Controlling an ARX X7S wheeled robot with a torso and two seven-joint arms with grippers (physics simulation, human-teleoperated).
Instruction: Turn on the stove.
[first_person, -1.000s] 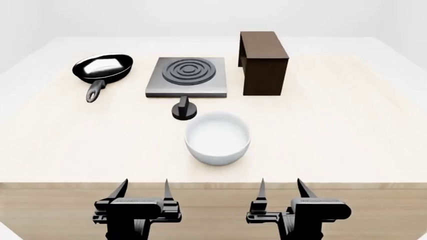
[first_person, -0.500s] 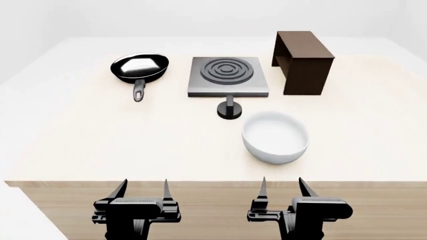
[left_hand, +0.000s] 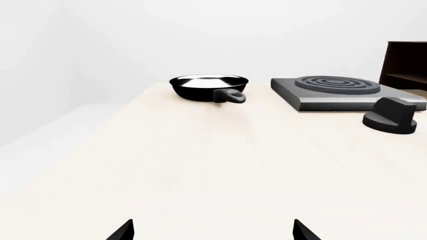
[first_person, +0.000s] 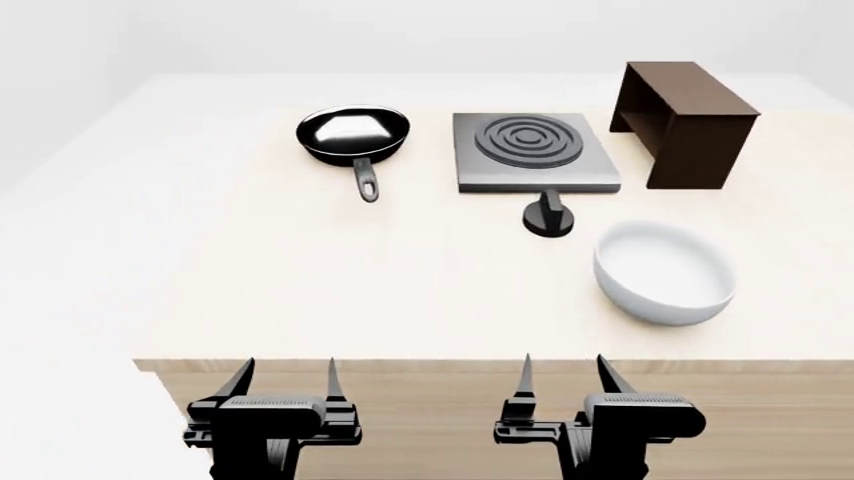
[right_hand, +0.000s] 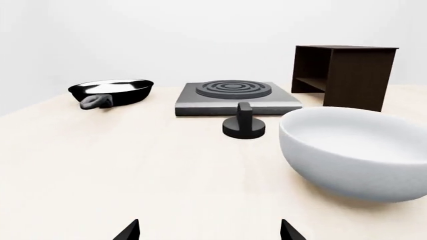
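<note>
Two black robot grippers are hanging side by side below the near edge of a pale wooden table (first_person: 334, 290), both well short of everything on it. The left gripper (first_person: 284, 378) is showing its two pointed fingers spread apart with nothing between them, and the right gripper (first_person: 562, 376) is doing the same.

The flat square grey metal hotplate with a dark ring burner (first_person: 535, 151) is sitting toward the far side of the table, to the right of the centre in the head view. Just in front of it, on the near side, the small black lever knob on a round base (first_person: 549, 217) is standing on the tabletop, close to the hotplate's front edge.

To the left of the hotplate, a black round frying pan (first_person: 352, 135) is resting with its handle pointing toward the robot. To the right of the hotplate, a dark brown box-like shelf (first_person: 687, 120) is standing upright. A white round bowl (first_person: 663, 272) is sitting nearer the robot, to the right of the knob and apart from it.
</note>
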